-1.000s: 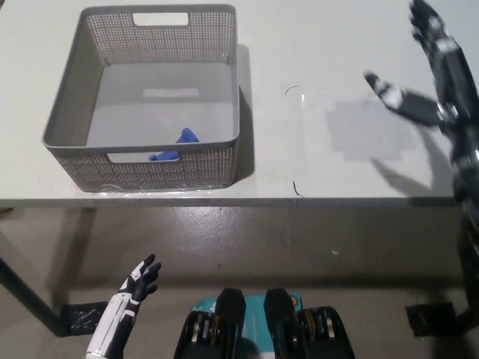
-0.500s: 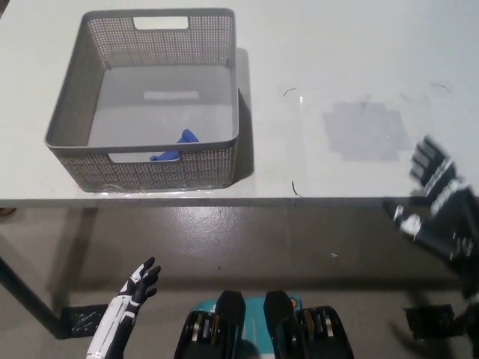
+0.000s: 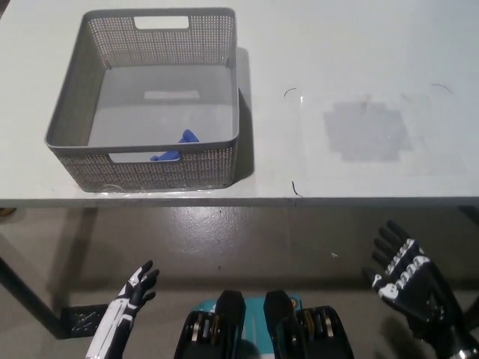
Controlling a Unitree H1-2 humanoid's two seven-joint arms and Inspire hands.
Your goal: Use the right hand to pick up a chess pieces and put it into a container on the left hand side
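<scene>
- My right hand (image 3: 408, 278) has dropped a long way in the last second: it was up over the counter's far right corner, then crossing the front edge, and now it hangs in front of the counter (image 3: 352, 45), a little above the height of its top, at the lower right of the head view.
- Its fingers (image 3: 389, 241) are spread apart and hold nothing; the back of the hand faces up towards the camera.
- My left hand (image 3: 138, 283) rests low at the lower left, also in front of the counter's edge, fingers loosely apart and empty. It has barely shifted over the same second.
- The grey mesh basket (image 3: 75, 97) sits at the counter's left end, its near wall close to the front edge, in the same place as before.
- Inside it, against the near wall, lies a small blue chess piece (image 3: 178, 146), partly hidden by the rim. It has not moved across the three pictures.
- I see no other piece on the bare counter; the right half shows only a faint grey patch (image 3: 367, 131) and a few small dark marks.
- My reading: the piece is already in the container and the right arm is retreating to rest, so this cycle looks finished. If another piece is wanted, none is in view for me to go for.
</scene>
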